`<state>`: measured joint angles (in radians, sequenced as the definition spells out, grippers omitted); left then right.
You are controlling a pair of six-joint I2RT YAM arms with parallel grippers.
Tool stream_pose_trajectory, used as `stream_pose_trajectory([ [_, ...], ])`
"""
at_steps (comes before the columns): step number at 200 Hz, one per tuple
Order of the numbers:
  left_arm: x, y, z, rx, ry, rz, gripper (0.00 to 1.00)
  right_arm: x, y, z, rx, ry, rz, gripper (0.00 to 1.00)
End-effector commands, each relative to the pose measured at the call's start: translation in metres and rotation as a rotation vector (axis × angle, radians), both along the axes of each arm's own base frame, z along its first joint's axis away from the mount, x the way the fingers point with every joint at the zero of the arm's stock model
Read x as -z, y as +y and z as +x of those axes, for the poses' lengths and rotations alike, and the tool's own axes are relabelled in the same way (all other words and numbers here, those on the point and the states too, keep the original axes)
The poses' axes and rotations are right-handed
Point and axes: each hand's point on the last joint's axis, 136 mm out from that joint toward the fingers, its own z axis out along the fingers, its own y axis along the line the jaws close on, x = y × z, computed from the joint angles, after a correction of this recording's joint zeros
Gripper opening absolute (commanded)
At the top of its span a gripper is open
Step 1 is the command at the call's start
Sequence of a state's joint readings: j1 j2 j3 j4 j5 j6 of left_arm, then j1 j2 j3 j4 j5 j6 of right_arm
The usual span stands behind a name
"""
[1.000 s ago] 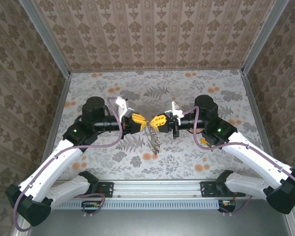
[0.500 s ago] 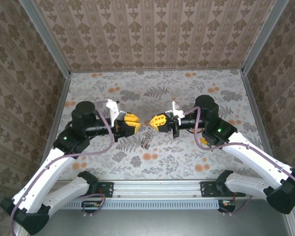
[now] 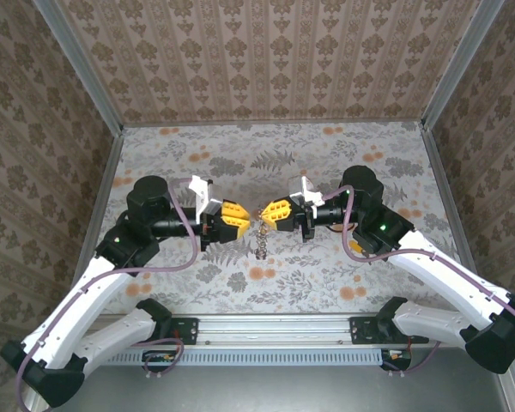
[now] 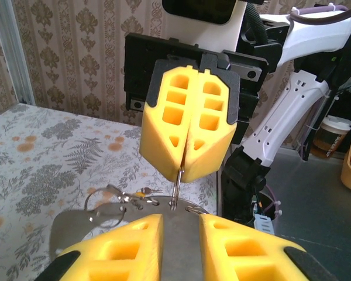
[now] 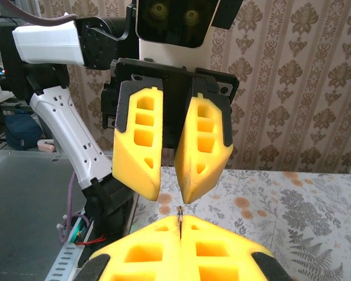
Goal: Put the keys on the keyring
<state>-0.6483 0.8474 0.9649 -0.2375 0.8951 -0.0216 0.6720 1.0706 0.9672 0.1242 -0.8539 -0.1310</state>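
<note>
The keyring dangles from the pinching right claw.

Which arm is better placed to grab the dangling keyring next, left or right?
Left, probably. The right gripper is shut on the keyring, which dangles below it, so it is busy. The left gripper is open, faces it closely and is free to close in.

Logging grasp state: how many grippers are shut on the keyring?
1. The right gripper, above mid-table, is shut on the keyring, which dangles beneath it. The left gripper faces it, open.
</note>
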Motion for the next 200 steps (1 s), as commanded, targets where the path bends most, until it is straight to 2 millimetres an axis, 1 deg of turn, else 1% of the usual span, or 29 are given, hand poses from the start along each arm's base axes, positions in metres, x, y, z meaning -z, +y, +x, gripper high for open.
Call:
stream_pose_trajectory([
  [1, -0.019, -0.002, -0.007, 0.050, -0.076, -0.042, 0.24, -0.015, 0.001, -0.010, -0.049, -0.032, 0.035, 0.00],
  [33, -0.020, -0.007, -0.009, 0.076, -0.072, -0.041, 0.24, -0.015, 0.001, -0.009, -0.049, -0.033, 0.036, 0.00],
  [67, -0.014, -0.010, -0.007, 0.079, -0.065, -0.030, 0.24, -0.013, 0.003, -0.010, -0.059, -0.028, 0.037, 0.00],
  [110, -0.017, -0.014, -0.007, 0.092, -0.072, -0.037, 0.23, -0.012, 0.004, -0.010, -0.061, -0.025, 0.034, 0.00],
  [130, -0.014, -0.016, -0.005, 0.094, -0.068, -0.034, 0.22, -0.013, 0.003, -0.010, -0.061, -0.028, 0.037, 0.00],
  [149, -0.012, -0.018, -0.002, 0.092, -0.066, -0.033, 0.19, -0.013, 0.004, -0.010, -0.062, -0.026, 0.035, 0.00],
  [180, -0.010, -0.021, -0.001, 0.106, -0.063, -0.032, 0.06, -0.012, 0.003, -0.011, -0.062, -0.027, 0.034, 0.00],
  [188, -0.010, -0.021, -0.001, 0.108, -0.063, -0.031, 0.00, -0.013, 0.003, -0.011, -0.061, -0.027, 0.033, 0.00],
  [200, -0.010, -0.021, -0.002, 0.111, -0.067, -0.027, 0.00, -0.013, 0.003, -0.010, -0.059, -0.031, 0.033, 0.00],
])
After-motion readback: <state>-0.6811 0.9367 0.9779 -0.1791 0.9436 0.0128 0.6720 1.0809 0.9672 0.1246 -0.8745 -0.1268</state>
